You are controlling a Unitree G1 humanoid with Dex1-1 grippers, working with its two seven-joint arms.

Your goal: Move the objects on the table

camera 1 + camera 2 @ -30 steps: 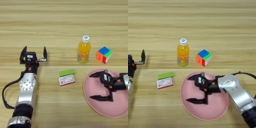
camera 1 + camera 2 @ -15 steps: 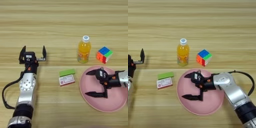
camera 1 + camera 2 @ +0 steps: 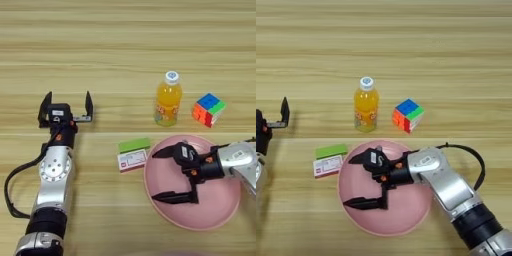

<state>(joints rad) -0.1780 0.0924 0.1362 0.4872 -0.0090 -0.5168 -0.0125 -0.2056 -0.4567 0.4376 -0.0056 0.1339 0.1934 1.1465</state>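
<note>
My right gripper [image 3: 156, 176] is open, its two black fingers spread wide and low over the left half of the large pink plate [image 3: 220, 200]. The plate's left rim [image 3: 342, 172] reaches the small white-and-red box [image 3: 131, 161], with the green block [image 3: 134, 145] lying against the box's far side. Behind the plate stand the orange-juice bottle [image 3: 167, 100], upright, and the multicolour puzzle cube [image 3: 208, 109] to its right. Further left, my left gripper [image 3: 66, 102] is open over bare table [image 3: 125, 45], with nothing between its fingers.
The left arm's silver forearm [image 3: 54, 175] and a black cable run down the near left part of the table. The right forearm [image 3: 456, 190] enters from the lower right.
The right gripper has moved left, and the pink plate has slid left with it, up to the white-and-red box. The left arm, bottle and cube have stayed put.
</note>
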